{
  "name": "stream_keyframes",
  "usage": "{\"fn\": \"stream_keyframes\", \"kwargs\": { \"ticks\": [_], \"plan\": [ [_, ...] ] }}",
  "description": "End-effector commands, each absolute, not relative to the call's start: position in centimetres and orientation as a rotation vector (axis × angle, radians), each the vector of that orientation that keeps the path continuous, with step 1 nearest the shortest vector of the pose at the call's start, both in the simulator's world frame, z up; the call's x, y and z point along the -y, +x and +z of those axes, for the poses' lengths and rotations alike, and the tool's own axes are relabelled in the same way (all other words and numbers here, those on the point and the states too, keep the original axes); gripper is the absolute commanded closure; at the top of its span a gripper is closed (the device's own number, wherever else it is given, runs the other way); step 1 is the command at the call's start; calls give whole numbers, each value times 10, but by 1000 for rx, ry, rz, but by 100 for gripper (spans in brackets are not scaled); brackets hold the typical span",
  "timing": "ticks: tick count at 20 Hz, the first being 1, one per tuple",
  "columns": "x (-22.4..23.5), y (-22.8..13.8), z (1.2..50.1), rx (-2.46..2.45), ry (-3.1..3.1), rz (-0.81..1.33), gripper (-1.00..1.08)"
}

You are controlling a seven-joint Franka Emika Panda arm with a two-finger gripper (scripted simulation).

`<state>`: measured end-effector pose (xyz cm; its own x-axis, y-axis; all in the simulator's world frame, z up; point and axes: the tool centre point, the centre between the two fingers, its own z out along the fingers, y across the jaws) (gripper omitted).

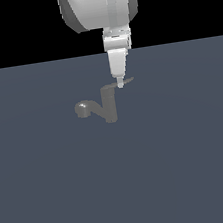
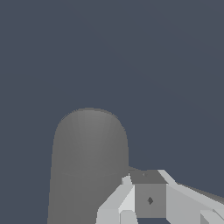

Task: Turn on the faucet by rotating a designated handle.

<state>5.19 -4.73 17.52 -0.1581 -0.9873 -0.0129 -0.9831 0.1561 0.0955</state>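
Setting: a bare simulated test scene, not a furnished room. A flat, uniform slate-grey floor fills the exterior view from 6 o'clock to mid-frame; solid black lies toward 12 o'clock. Surfaces are untextured and faceted. A lone grey faucet stands unplumbed, with no sink.

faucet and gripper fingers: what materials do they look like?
Faucet: looks like dull grey metal with a matte finish, with only a faint highlight on the spout head; as a render it could equally be plastic. Handle: same flat grey. Gripper: pale grey-white, smooth, faceted and evenly shaded, probably painted metal or plastic.
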Motion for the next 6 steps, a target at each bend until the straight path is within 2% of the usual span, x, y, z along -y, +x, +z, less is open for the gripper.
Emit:
{"fn": "stream_keyframes", "kwargs": {
  "ticks": [1,6],
  "plan": [
    [85,93,173,2431,1992,-2,108],
    [93,102,173,2436,1984,0,108]
  ]
}}
